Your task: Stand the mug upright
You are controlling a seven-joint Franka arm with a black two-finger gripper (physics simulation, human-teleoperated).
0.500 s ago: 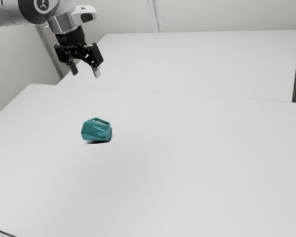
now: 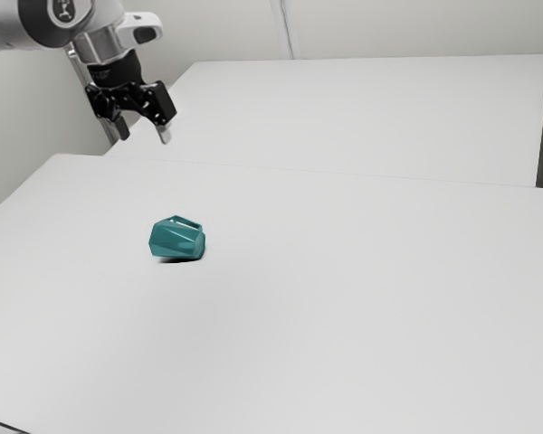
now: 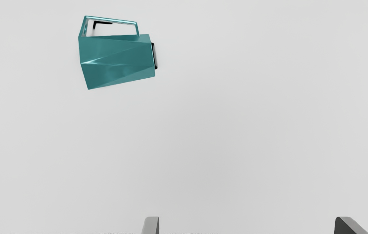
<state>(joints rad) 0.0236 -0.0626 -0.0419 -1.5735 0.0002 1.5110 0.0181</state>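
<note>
Arm: white and grey links (image 2: 4, 25) enter at the exterior view's upper left; the wrist section slopes down toward the exterior view's right.
Hand: black (image 2: 142, 137), raised above tabletop level, slightly tilted, fingers directed downward.
Hand state: released; the two fingertips stand wide apart, both well apart from the mug (image 2: 176, 238).
Badge: round, dark, on the arm (image 2: 63, 9), with a light mark inside; cannot make out what it says.
Mug: teal, faceted, lying on its side on the tabletop (image 2: 344, 316), at the exterior view's left. Not upright.
Mug, wider end: toward the exterior view's left.
Handle: angular loop (image 3: 112, 19); per wrist view, on the mug's side away from the fingertips.
Shadow: dark, under the mug (image 2: 178, 261).
Tabletop: white, plain.
Background: second white surface (image 2: 371, 117) behind the tabletop; pale walls (image 2: 416, 27) beyond.
</note>
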